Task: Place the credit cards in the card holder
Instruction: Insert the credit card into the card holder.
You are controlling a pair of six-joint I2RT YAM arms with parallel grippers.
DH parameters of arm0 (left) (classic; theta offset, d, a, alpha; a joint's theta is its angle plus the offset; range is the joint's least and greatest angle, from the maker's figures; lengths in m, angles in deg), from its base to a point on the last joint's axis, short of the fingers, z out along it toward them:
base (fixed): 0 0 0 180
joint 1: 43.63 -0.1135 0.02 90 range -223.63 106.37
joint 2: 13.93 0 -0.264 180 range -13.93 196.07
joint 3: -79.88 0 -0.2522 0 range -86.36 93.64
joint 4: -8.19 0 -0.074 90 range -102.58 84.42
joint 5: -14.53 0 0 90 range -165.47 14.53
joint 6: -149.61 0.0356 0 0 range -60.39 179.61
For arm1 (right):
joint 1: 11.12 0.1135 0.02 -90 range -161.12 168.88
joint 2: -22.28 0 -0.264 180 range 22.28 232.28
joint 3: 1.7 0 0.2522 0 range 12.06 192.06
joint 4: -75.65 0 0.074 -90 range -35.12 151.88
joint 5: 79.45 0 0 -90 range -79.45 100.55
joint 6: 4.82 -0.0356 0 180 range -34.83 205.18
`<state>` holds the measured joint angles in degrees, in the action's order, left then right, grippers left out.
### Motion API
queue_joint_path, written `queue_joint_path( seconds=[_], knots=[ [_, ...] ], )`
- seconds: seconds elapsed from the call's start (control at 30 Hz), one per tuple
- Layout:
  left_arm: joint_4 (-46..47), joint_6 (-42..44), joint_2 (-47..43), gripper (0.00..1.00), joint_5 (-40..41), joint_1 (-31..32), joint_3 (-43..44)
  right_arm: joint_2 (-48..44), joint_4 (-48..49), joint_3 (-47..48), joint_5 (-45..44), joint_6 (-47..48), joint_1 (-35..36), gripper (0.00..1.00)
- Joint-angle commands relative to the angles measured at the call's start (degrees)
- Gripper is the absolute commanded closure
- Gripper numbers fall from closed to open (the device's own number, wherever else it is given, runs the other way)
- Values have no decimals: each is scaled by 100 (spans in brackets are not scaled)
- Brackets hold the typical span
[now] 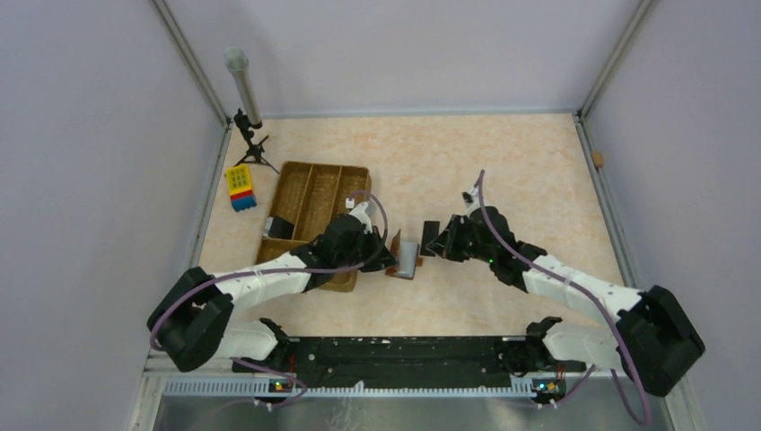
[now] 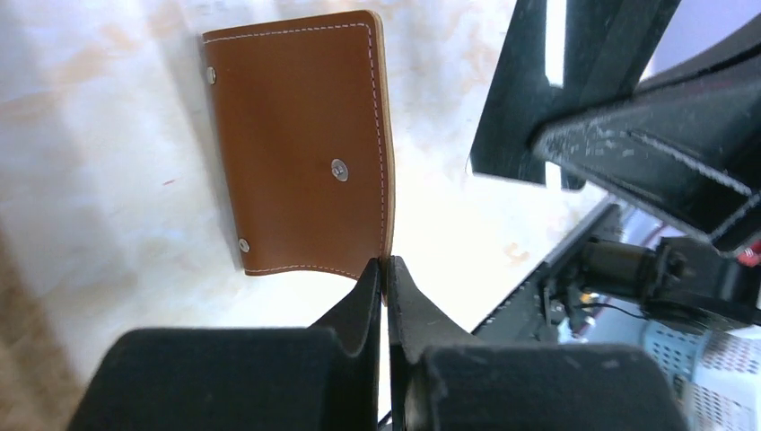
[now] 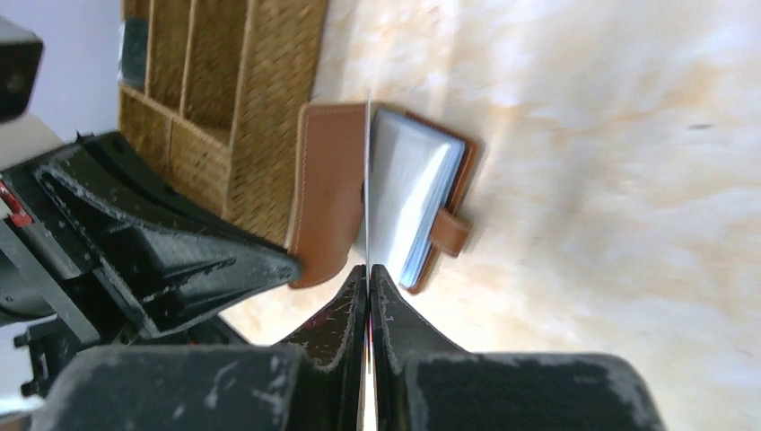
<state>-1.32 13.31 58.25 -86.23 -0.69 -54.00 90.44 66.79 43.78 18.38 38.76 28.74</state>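
Both arms reach inward, wrists nearly meeting. The left end effector (image 2: 386, 269) is pinched closed on the card holder (image 2: 296, 135) flap's edge. The right end effector (image 3: 368, 274) is clamped on a thin credit card (image 3: 367, 180).

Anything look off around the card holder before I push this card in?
Nothing stands out. The card holder has its cover standing upright only because the left gripper pinches its edge. The right gripper holds a credit card just to the right of the open holder. No damage shows.
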Motion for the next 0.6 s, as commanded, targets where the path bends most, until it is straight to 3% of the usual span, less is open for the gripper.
queue_joint_path(
  seconds=[0.0, 0.1, 0.23, 0.57],
  knots=[
    [1458, -444, 556, 100, -878, 142, 301, -877, -1083, -181, -395, 405, -535, 100],
    [1890, -690, 892, 100, -867, 289, 442, -1365, -1643, -227, -450, 559, -805, 100],
    [2473, -1238, 919, 100, -459, 295, -48, -1701, -2080, -297, -489, 599, -869, 100],
    [1129, -827, 614, 100, 119, 244, -308, -1654, -1976, -676, -304, 417, -880, 100]
  ],
)
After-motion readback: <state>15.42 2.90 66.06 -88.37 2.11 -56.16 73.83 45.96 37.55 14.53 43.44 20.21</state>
